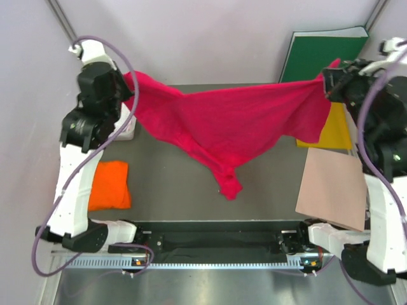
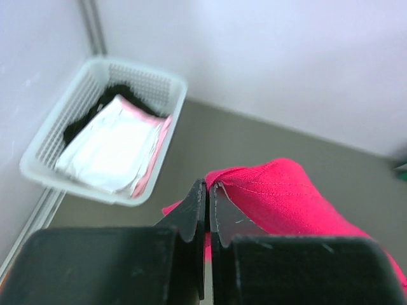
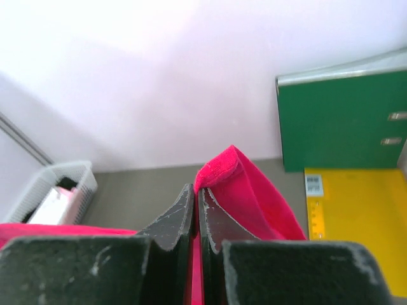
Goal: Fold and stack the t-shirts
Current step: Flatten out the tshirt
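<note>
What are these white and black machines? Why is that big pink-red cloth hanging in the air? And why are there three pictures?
They are two robot arms, the left arm and the right arm, bolted to the near edge of a dark table. The big picture comes from a camera above and behind them. The other two come from a small camera on each wrist, so you see the left fingers and the right fingers close up. Both pairs are pinched shut on the magenta-red t-shirt, one at each end, holding it up between them. On the table lie a folded orange t-shirt, a tan paper sheet and a yellow folder. A green binder stands at the back. A white basket holds more clothes.
</note>
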